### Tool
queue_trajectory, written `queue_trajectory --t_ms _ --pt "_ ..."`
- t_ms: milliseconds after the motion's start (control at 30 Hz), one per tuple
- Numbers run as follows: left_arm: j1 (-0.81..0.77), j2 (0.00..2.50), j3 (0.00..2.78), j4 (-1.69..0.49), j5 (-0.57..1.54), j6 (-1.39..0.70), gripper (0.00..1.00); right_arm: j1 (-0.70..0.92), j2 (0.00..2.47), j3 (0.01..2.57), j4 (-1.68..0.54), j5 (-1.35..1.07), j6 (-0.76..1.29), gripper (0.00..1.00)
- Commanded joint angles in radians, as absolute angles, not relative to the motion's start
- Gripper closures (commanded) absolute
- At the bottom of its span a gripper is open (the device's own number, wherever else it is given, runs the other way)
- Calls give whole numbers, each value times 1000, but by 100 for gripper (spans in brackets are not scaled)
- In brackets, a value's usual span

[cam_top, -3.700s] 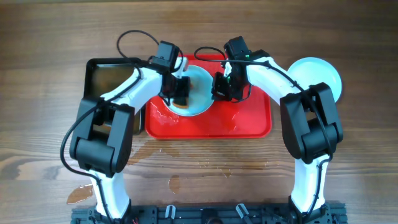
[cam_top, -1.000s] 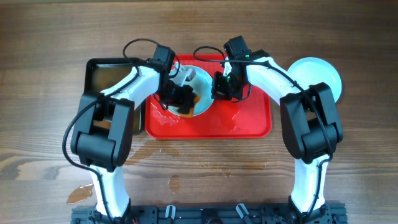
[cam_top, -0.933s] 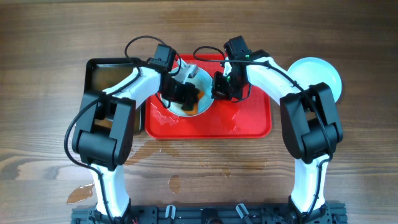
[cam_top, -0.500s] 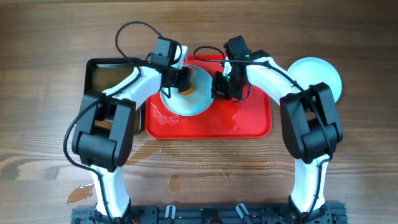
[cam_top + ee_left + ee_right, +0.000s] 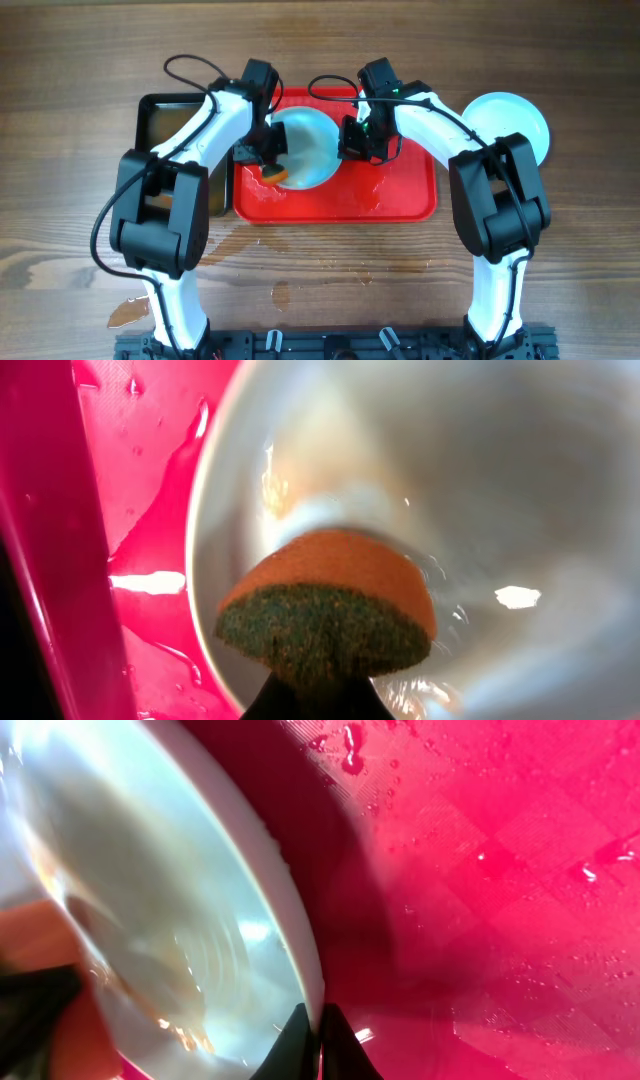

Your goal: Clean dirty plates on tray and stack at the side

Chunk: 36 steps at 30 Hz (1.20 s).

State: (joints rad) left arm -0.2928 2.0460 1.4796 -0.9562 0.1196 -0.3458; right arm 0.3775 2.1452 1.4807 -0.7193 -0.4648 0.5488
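My left pincer [image 5: 268,160], reaching in over the black tray [image 5: 165,120], pinches a sponge [image 5: 330,610] against the plate [image 5: 312,145], just inside its left rim. The red tray [image 5: 405,195] has its left rim right beside this pincer. The plate sits hollow-up between my pincers. My right pincer [image 5: 310,1025] nips its right rim, with bare tray floor to its right. A second plate [image 5: 512,118] rests on the worktop [image 5: 80,60] further right.

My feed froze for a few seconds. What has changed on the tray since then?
The left gripper, holding the sponge, has scrubbed around the plate: from left of centre, to the near side, up to the far side, and now at the left edge. The right gripper stays clamped on the plate's right rim. The tray and the second plate beside it have not moved.
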Motion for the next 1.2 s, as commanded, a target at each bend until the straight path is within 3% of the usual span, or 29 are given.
queue_trajectory --t_ms 0,67,233,300,500,600,800,1000,1167 --pt "-286 1952 1582 -985 160 -361 96 381 2168 1479 -715 -486 541 96" --pt "-282 1909 1586 -986 160 -360 96 381 2168 1479 -714 -486 541 95" --pt "-247 1873 1586 -1035 69 -348 94 381 2168 1479 -706 -486 525 67" --pt "-205 1873 1586 -1038 62 -348 94 381 2168 1479 -698 -486 525 65" --pt "-134 1877 1586 -1029 63 -348 94 382 2169 1479 -653 -490 526 77" --pt "-142 1880 1586 -1026 63 -348 91 384 2169 1479 -651 -491 525 96" --pt "-144 1880 1586 -1031 63 -349 87 355 2112 1479 -696 -591 416 96" --pt "-144 1880 1586 -1029 62 -348 86 306 1862 1479 -859 -74 423 96" --pt "-144 1880 1586 -1025 62 -349 86 306 1723 1479 -876 62 425 96"
